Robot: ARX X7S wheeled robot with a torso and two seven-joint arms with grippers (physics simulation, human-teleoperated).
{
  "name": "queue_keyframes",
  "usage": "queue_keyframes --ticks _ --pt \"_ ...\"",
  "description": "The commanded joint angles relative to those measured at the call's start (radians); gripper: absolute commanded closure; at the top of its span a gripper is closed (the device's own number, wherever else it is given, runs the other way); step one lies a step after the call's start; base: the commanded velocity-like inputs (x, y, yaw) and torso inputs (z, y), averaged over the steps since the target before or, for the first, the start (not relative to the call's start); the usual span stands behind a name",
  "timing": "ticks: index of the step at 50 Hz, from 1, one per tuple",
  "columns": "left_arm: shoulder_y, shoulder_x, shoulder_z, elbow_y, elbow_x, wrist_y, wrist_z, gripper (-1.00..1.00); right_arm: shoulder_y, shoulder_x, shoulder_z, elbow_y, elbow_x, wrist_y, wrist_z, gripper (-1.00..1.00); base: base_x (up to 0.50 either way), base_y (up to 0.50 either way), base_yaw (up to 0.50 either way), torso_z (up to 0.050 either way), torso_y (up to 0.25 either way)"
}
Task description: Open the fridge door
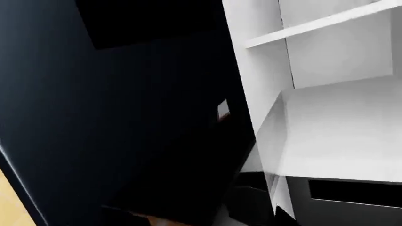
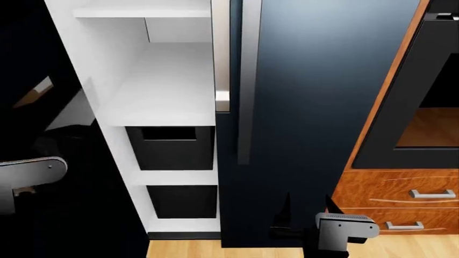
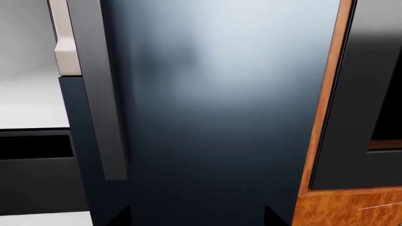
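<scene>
In the head view we see the fridge [image 2: 315, 97] filling the middle of the frame. Its left door is swung open, and the white interior [image 2: 161, 91] shows at centre left, with a white shelf [image 2: 161, 105] and two black bins stacked below it: the upper bin [image 2: 171, 148] and the lower bin [image 2: 183, 201]. The right door stays closed, a glossy dark navy panel running from the top edge to the wooden floor [image 2: 186, 249] at the bottom. Two long silver handles [image 2: 248, 80] stand upright side by side near the top centre; the left one ends just above the upper bin.

At the right edge we see the black wall oven [image 2: 423, 91] set in a brown wood cabinet, with two drawers [image 2: 416, 193] below it.

The right tool [image 2: 307, 215] sits at the lower centre right, in front of the closed door; its two dark fingers [image 2: 285, 212] point up and stand apart, holding nothing. In the right wrist view only two dark finger tips show at the bottom edge, spread wide against the navy panel.

The left arm's grey link [image 2: 32, 172] shows at the left edge, low against the dark open door. We cannot tell how the left tool stands: the left wrist view shows only dark shapes beside the white shelves [image 1: 326, 23].
</scene>
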Motion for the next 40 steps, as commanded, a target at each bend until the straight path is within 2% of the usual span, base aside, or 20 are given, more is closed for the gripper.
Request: queue_keyframes --ticks 1,4,6,7,13,16,21,23,24,26,31,40 --pt "-0.122 0.089 0.028 -0.017 0.098 -0.029 0.185 -1.0 0.0 0.005 -0.008 -0.007 -0.004 0.0 0.002 -1.0 0.0 0.0 0.0 0.0 0.0" --pt "-0.233 0.147 0.086 -0.012 0.119 -0.114 0.278 -1.0 0.001 0.006 -0.009 -0.008 -0.001 -0.001 0.0 -1.0 0.0 0.0 0.0 0.0 0.0" --pt "-0.24 0.161 0.076 -0.018 0.109 -0.092 0.297 -1.0 0.002 0.006 -0.009 -0.006 0.0 -0.002 -0.001 -1.0 0.0 0.0 0.0 0.0 0.0" --pt "-0.291 0.197 0.096 -0.031 0.113 -0.135 0.3 -1.0 0.002 0.006 -0.008 -0.005 0.002 -0.002 -0.001 -1.0 0.0 0.0 0.0 0.0 0.0" --pt "-0.348 0.25 0.119 -0.055 0.12 -0.148 0.358 -1.0 0.0 0.008 -0.007 -0.008 0.007 -0.004 0.001 -1.0 0.0 0.0 0.0 0.0 0.0" --pt "-0.385 0.294 0.16 -0.093 0.169 -0.173 0.391 -1.0 -0.002 0.009 -0.004 -0.013 0.015 -0.004 -0.001 -1.0 0.0 0.0 0.0 0.0 0.0" --pt "-0.368 0.353 0.168 -0.168 0.199 -0.097 0.456 -1.0 -0.012 0.02 -0.006 -0.055 0.014 0.013 0.011 -1.0 0.0 0.0 0.0 0.0 0.0" --pt "-0.295 0.361 0.145 -0.19 0.248 0.023 0.477 -1.0 -0.02 0.029 0.001 -0.095 0.025 0.028 0.019 -1.0 0.0 0.0 0.0 0.0 0.0" --pt "-0.29 0.374 0.148 -0.21 0.238 0.031 0.491 -1.0 -0.02 0.032 0.001 -0.108 0.027 0.034 0.02 -1.0 0.0 0.0 0.0 0.0 0.0" --pt "-0.284 0.401 0.183 -0.261 0.287 0.041 0.52 -1.0 -0.02 0.045 -0.002 -0.165 0.036 0.067 0.024 -1.0 0.0 0.0 0.0 0.0 0.0" --pt "-0.237 0.451 0.19 -0.359 0.328 0.137 0.574 -1.0 0.025 0.081 -0.049 -0.277 0.004 0.228 0.046 -1.0 0.0 0.0 0.0 0.0 0.0" --pt "-0.204 0.445 0.197 -0.39 0.346 0.164 0.594 -1.0 0.19 0.091 -0.052 -0.466 0.069 0.558 0.095 -1.0 0.0 0.0 0.0 0.0 0.0"
